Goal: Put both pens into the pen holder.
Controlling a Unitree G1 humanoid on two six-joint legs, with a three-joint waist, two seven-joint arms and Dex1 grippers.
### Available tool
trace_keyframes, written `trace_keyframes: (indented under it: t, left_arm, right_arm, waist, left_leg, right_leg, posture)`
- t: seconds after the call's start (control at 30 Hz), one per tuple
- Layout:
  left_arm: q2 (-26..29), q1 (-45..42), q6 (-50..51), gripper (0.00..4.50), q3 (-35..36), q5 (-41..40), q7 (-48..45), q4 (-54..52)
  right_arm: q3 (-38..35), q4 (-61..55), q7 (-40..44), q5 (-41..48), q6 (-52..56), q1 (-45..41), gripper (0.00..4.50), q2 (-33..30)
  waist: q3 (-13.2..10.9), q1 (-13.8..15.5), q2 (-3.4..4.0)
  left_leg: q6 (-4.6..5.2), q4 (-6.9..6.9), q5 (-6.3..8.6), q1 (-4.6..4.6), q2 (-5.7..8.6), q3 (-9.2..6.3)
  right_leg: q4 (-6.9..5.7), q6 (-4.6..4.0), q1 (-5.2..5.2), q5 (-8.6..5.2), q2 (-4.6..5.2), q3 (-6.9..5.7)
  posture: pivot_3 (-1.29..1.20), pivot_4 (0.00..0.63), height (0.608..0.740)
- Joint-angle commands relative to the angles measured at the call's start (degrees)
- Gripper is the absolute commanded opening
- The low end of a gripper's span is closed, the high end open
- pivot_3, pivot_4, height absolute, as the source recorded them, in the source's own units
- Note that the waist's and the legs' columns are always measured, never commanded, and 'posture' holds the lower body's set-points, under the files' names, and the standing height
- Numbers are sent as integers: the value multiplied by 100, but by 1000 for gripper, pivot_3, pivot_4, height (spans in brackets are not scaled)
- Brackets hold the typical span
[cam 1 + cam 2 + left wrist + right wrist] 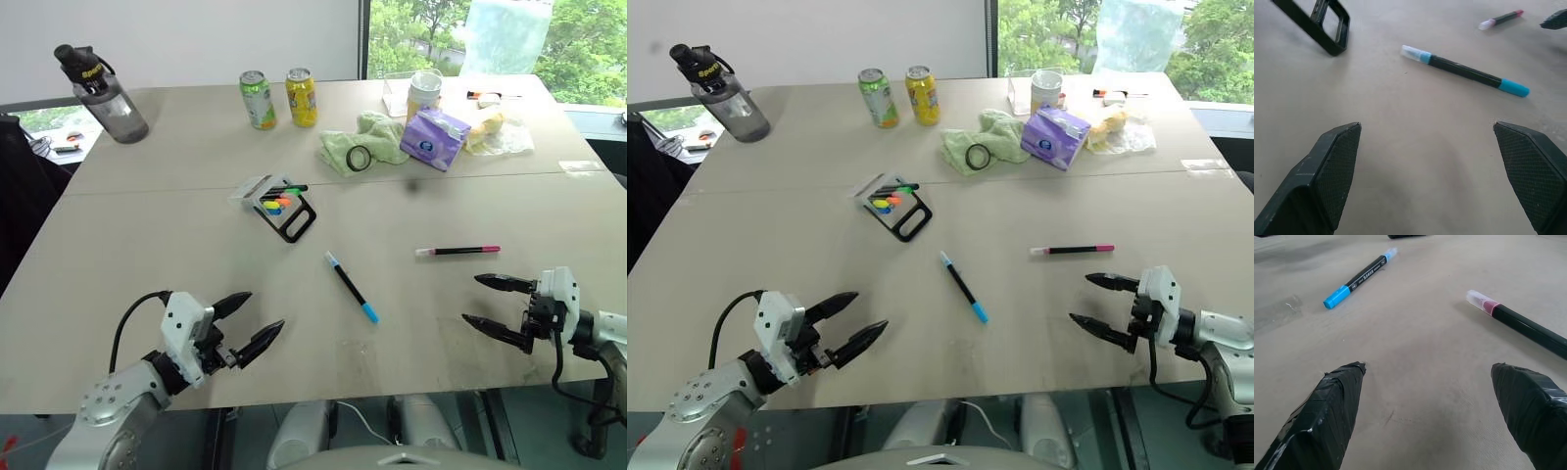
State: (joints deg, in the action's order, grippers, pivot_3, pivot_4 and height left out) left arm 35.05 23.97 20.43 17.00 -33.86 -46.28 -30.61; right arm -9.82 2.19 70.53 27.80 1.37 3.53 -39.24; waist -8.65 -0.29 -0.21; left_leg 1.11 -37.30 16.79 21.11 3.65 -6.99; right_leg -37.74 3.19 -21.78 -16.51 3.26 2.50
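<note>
Two slim black-barrelled pens lie flat on the pale grey table (147, 225), neither yet picked up. One pen with light-blue ends (352, 286) rests near the middle of the table, slanting toward the near edge; the other pen, with a pink end and pale tip (458, 251), lies almost crosswise, well apart from the first, on the robot's right. Beyond the blue pen sits the small black-framed pen holder (280, 206) with a clear plastic part and bright marker tips showing inside it.

Nearer the table's edge, the left gripper (245, 325) hovers with its two black fingers spread wide and nothing between them, pointing toward the blue pen. The right gripper (498, 305) is likewise fully open and empty, just short of the pink pen.

Farther back stand a green can (258, 99), a yellow can (301, 96), a grey water bottle (103, 95), a purple tissue pack (435, 139) and a light-green cloth (367, 142).

Judging by this, the task is at its opening reach. The next move calls for lowering a claw over a barrel, fingers straddling it crosswise, before closing.
</note>
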Motion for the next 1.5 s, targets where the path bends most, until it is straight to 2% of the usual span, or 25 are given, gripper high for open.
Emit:
trace_keyframes:
  t: [0.03,0.17,0.23,0.3,0.43,0.77,0.9,1.07,1.1,1.13,1.23,1.3,1.4,1.43,1.5]
  left_arm:
    - [274,-60,-2,4500,377,-350,-348,-202]
    - [883,6,164,4500,1014,-983,-1384,163]
    - [1208,49,163,4500,1330,-1057,-1823,359]
    - [1472,46,238,4500,1591,-1106,-2066,489]
    - [1781,-40,312,4500,1877,-997,-2241,607]
    - [1986,-498,755,4500,1812,-1078,-2158,543]
    - [2056,-365,1067,4500,2005,-1139,-2189,358]
    - [2040,-169,1290,4500,2281,-1195,-2215,126]
    - [2029,-156,1324,4500,2293,-1215,-2219,91]
    - [2019,-160,1355,4500,2315,-1249,-2212,71]
    - [1997,-150,1387,4500,2368,-1259,-2223,62]
    - [1979,-182,1365,4500,2308,-1215,-2214,87]
    - [1941,-328,1338,4500,2159,-1214,-2152,138]
    - [1931,-347,1338,4500,2143,-1212,-2152,142]
    - [1900,-417,1320,4500,2067,-1200,-2156,160]
  right_arm:
    - [174,-634,-73,106,185,-5,4454,58]
    - [965,-1484,-635,-299,695,-258,4454,288]
    - [1528,-1820,-1216,-833,1125,-504,4454,510]
    - [1968,-2059,-1748,-1283,1582,-735,4454,713]
    - [2254,-2182,-2336,-1341,2296,-1195,4454,1170]
    - [3136,-1914,-2145,-1778,3156,-2150,4454,1026]
    - [3643,-1912,-2137,-2042,3093,-2101,4454,1065]
    - [3868,-1825,-2566,-2553,3262,-2090,4454,1085]
    - [3880,-1818,-2604,-2624,3287,-2073,3886,1040]
    - [3880,-1843,-2631,-2664,3337,-2050,3581,995]
    - [3789,-1965,-2794,-2690,3548,-1922,2183,935]
    - [3739,-2013,-2844,-2705,3577,-1837,1584,845]
    - [3571,-2084,-2980,-2621,3732,-1740,324,820]
    - [3547,-2103,-3015,-2601,3768,-1727,21,825]
    - [3497,-2086,-3119,-2630,3800,-1734,21,821]
  waist:
    - [-1,-9,3]
    - [-2,-60,4]
    - [-5,-77,10]
    - [-8,-53,12]
    - [-9,-12,9]
    - [-12,-72,7]
    - [-10,-71,4]
    - [-6,-87,-1]
    - [-5,-87,-1]
    - [-4,-86,-3]
    - [-3,-80,-5]
    - [-2,-67,-6]
    - [6,-36,-14]
    - [14,-30,-21]
    - [16,-30,-26]
  left_leg:
    - [0,0,0,0,0,0]
    - [-5,0,-2,-2,-6,1]
    - [-6,1,-3,-4,-8,3]
    - [-9,0,-5,-4,-7,4]
    - [-11,-1,-6,3,1,-3]
    - [-16,3,-9,14,2,-4]
    - [-16,2,-9,15,2,-4]
    - [-18,2,-10,11,1,-2]
    - [-19,3,-11,7,1,1]
    - [-20,3,-11,5,1,2]
    - [-25,3,-14,0,-5,-2]
    - [-26,3,-16,-6,-5,-4]
    - [-17,2,-10,-32,-5,-6]
    - [-16,2,-10,-32,-5,-9]
    - [-19,1,-12,-31,-4,-12]
  right_leg:
    - [0,0,0,0,0,-1]
    - [-4,-1,-2,-1,-6,0]
    - [-8,-3,-4,-1,-11,2]
    - [-9,-3,-5,-1,-9,2]
    - [0,-2,-11,-1,-3,-6]
    - [-12,-2,-35,-1,-4,-4]
    - [-11,-2,-37,-1,-5,-5]
    - [-14,-2,-36,-1,-5,-5]
    - [-17,-2,-35,-1,-6,-4]
    - [-19,-2,-35,-1,-6,-3]
    - [-23,-10,-30,4,-10,-3]
    - [-24,-15,-25,8,-10,-5]
    - [-23,-16,4,9,-9,-8]
    - [-23,-16,4,9,-9,-11]
    - [-23,-16,5,9,-9,-13]
  posture:
    - [0,150,740]
    - [0,150,740]
    - [0,150,740]
    - [0,150,740]
    - [0,150,740]
    - [0,150,740]
    - [0,150,740]
    - [0,150,740]
    - [0,150,740]
    - [0,150,740]
    - [0,150,740]
    - [0,150,740]
    - [0,150,740]
    - [0,150,740]
    - [0,150,740]
